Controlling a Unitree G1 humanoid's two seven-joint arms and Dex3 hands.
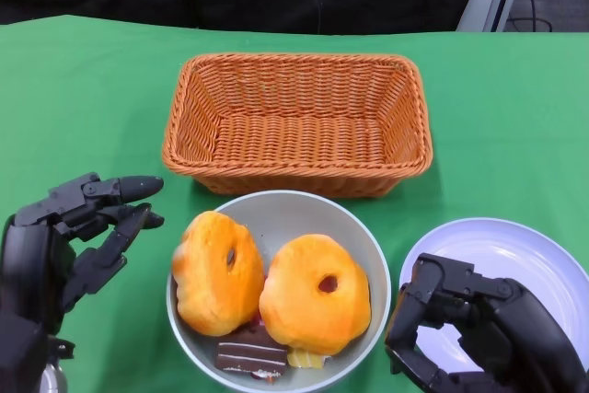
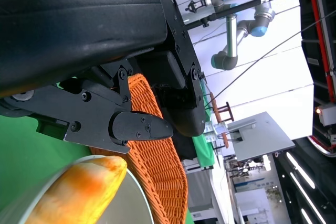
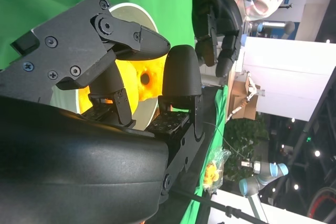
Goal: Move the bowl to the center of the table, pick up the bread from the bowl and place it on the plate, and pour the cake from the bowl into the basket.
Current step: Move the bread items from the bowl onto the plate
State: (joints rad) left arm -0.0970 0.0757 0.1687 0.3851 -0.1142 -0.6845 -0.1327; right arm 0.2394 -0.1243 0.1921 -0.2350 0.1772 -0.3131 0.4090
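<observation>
bowl (image 1: 276,218) sits lower middle, centered-ish | both breads (image 1: 315,294) and cake (image 1: 250,350) inside it | plate (image 1: 515,255), basket (image 1: 296,122) unfilled | left hand (image 1: 74,236) fingers apart, right hand (image 1: 469,329) fingers nearly closed, holding nothing

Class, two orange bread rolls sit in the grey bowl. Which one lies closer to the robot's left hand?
The bread roll on the bowl's left side, nearest the left hand. The other roll lies toward the plate and right hand.
</observation>
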